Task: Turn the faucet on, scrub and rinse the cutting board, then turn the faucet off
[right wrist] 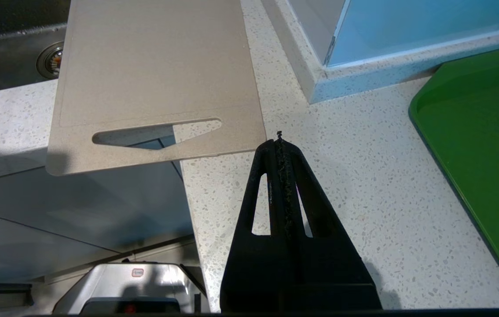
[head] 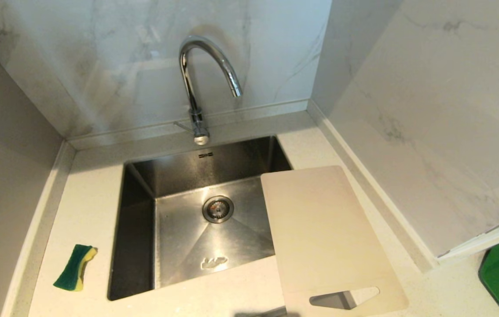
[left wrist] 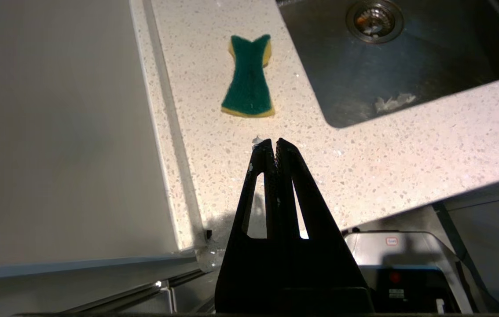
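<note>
The setting is identified as a kitchen. A rectangular stainless-steel sink (head: 196, 220) with a round drain strainer (head: 218, 208) is set into a pale speckled stone table (head: 86, 207). A tall chrome gooseneck faucet (head: 196, 88) is mounted behind it, against white marble-patterned wall panels (head: 122, 57). A green-and-yellow scrubbing sponge (head: 75, 267) and a beige plastic cutting board (head: 324, 233) are placed beside the basin.
</note>
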Robot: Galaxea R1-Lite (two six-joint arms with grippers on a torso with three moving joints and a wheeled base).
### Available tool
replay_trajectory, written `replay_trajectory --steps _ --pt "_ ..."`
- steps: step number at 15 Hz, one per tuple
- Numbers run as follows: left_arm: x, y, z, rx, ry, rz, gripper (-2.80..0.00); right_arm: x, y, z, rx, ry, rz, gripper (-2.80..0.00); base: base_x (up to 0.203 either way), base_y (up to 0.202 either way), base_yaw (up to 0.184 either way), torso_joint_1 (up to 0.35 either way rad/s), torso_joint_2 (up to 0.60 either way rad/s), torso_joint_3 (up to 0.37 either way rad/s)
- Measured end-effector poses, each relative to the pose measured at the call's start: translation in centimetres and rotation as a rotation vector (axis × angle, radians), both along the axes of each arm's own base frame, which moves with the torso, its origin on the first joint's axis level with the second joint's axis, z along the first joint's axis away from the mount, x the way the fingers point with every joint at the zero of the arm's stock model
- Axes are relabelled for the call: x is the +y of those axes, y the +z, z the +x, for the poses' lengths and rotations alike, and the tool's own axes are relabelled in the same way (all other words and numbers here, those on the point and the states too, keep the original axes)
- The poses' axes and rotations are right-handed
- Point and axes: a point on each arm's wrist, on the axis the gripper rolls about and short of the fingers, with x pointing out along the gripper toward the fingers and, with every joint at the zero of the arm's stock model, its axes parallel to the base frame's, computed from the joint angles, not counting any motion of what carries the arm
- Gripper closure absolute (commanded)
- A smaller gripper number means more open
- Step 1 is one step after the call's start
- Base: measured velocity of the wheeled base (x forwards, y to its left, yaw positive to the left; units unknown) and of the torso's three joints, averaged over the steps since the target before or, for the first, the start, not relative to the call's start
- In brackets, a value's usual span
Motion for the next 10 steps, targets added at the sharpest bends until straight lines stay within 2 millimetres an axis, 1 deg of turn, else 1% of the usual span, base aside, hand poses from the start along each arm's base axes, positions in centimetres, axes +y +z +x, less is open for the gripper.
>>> replay_trajectory --steps 5,10 --pt "0.0 -0.9 -1.5 -0.092 -0.047 0.016 0.0 0.0 0.0 0.0 0.0 0.0 0.0 0.0 0.0 0.0 0.0 0.0 0.0 0.0" --pt "0.0 -1.2 -2.1 -0.161 -0.048 0.017 0.0 0.0 0.0 0.0 0.0 0.0 0.0 0.0 0.0 0.0 0.0 0.0 0.0 0.0"
